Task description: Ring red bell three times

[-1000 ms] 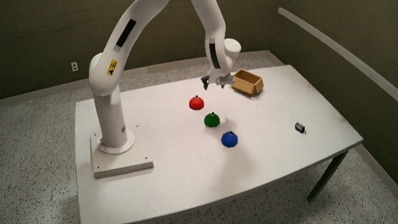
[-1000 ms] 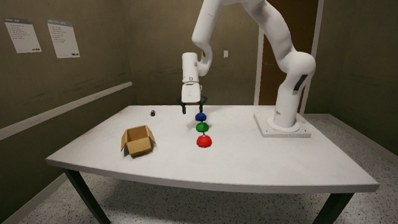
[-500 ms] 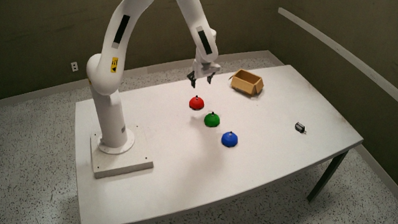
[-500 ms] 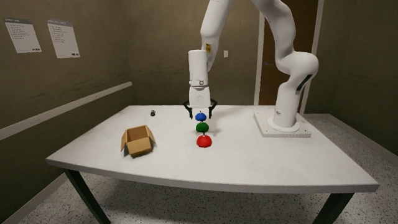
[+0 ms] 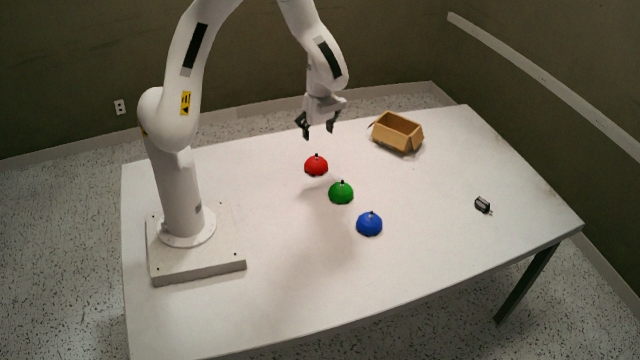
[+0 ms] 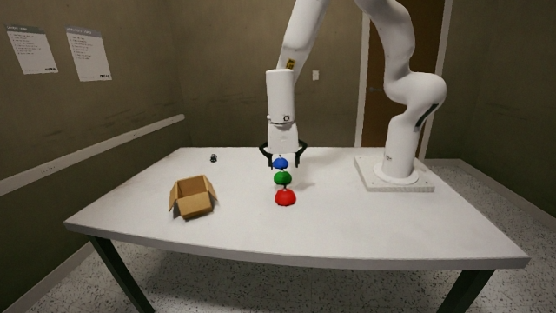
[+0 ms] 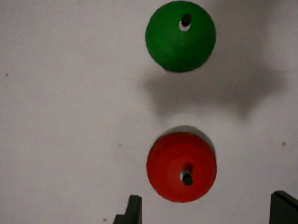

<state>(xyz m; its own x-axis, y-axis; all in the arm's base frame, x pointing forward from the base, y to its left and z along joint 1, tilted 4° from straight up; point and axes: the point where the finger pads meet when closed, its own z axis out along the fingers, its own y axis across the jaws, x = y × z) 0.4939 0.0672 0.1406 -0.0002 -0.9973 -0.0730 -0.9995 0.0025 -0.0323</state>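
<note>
Hanging above the worktop (image 5: pixel 280 280), my end effector (image 5: pixel 317 128) points straight down with its fingers spread wide and nothing between them. Below it, well apart, sits the red bell (image 5: pixel 316 165); in my wrist view that bell lies between my fingertips, its dark button (image 7: pixel 186 177) facing up. The red bell is the end one of a diagonal row, the one nearest the far edge of the worktop in the top view; the green bell (image 5: pixel 340 192) is next, then the blue bell (image 5: pixel 369 223). An open box (image 5: pixel 397 131) rests off to one side, near the worktop's far edge. A small dark object (image 5: pixel 482 204) lies well apart from the bells.
</note>
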